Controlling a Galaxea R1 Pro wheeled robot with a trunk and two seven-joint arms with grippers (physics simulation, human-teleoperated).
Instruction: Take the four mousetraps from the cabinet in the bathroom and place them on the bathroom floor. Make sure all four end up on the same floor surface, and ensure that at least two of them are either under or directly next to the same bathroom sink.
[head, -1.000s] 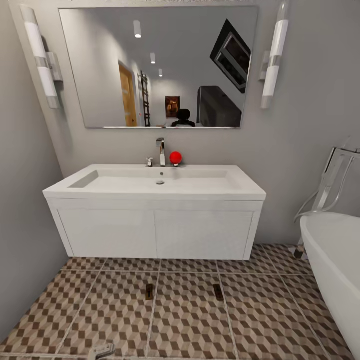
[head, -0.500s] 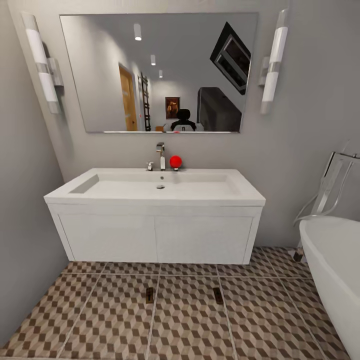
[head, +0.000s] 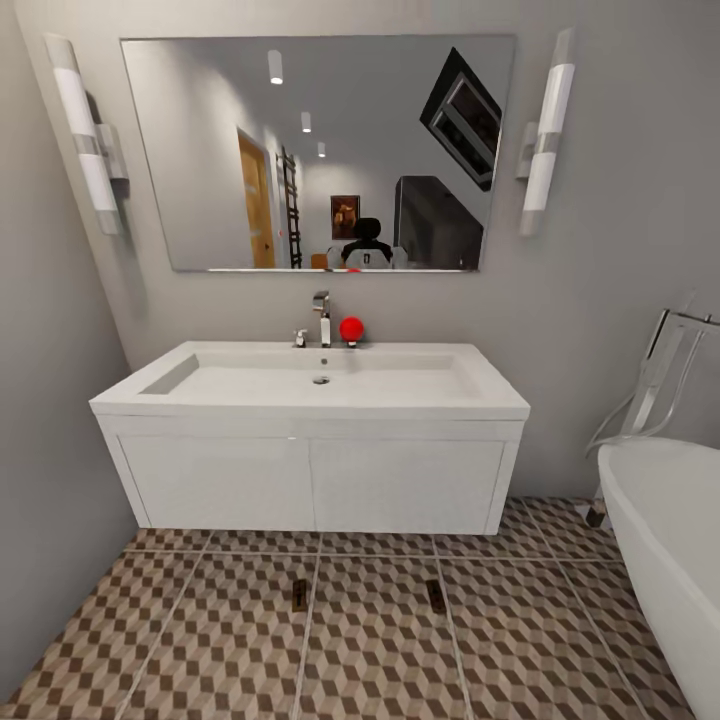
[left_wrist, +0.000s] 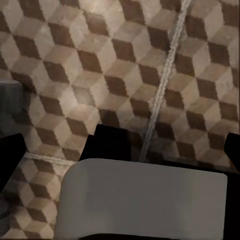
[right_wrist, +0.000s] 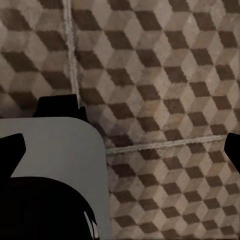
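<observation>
Below bathroom sink (head: 310, 385), two mousetraps (head: 299, 593) (head: 436, 596), bathroom floor (head: 370, 640)

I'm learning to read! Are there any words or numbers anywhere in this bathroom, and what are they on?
There are none to read.
The picture reflected in the mirror is too small and blurred to tell whether it has any writing.
The sink, tap, red ball and two mousetraps look plain.

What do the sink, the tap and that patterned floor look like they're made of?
The sink looks like glossy white ceramic or moulded resin, with smooth, seamless, softly shaded surfaces. The cabinet beneath it seems to be matt white painted board, its flat fronts split by a thin seam. The tap looks like polished metal, bright and mirror-like. The floor appears to be printed ceramic tile: pale grout lines frame a brown and beige cube pattern.
</observation>
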